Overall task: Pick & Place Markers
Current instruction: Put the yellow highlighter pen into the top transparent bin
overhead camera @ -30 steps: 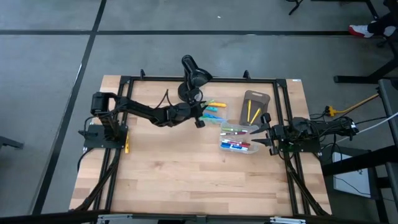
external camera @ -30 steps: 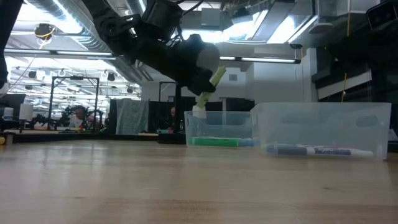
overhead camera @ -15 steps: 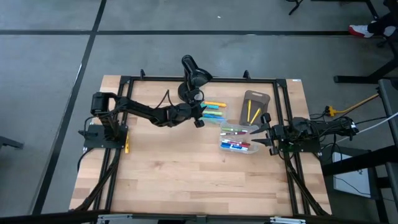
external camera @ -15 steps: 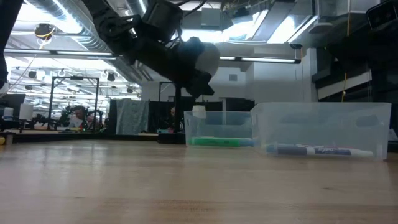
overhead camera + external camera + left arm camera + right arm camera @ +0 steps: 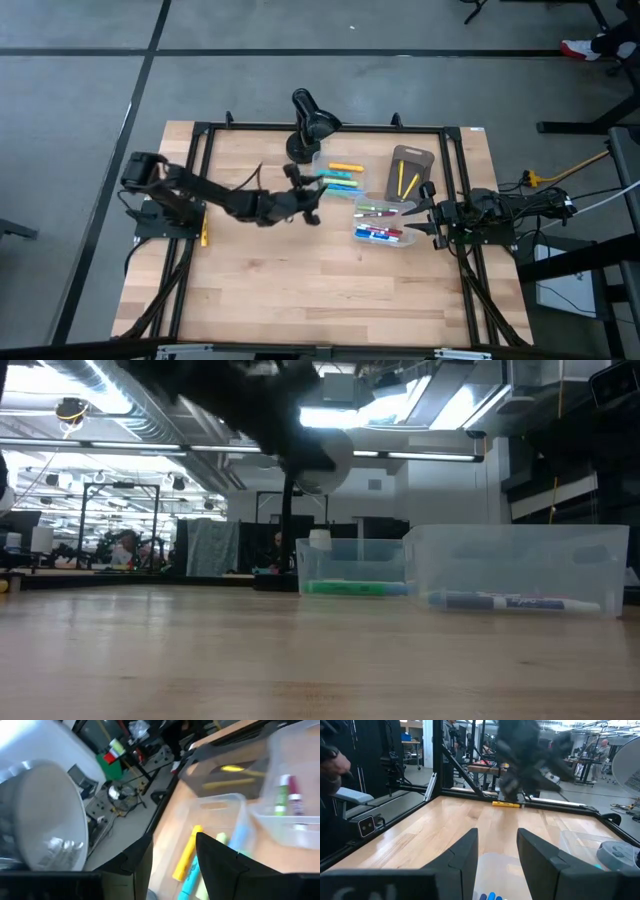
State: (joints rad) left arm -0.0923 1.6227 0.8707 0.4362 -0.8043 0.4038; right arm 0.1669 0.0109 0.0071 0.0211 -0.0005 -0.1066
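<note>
Left arm: reaches from its base at the table's left edge, raised well up, toward the table's middle.
Left gripper (image 5: 312, 198): near the centre of the table, its two dark fingers (image 5: 220, 857) spread apart with nothing between them.
Right arm: folded close at the table's right edge, forearm level, pointing toward the middle.
Right gripper (image 5: 420, 222): beside the right edge, its fingers (image 5: 465, 860) parted with a clear gap, holding nothing.

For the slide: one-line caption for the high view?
Left hand open over bare table beside the bin of markers; right hand waits at the second bin.
</note>
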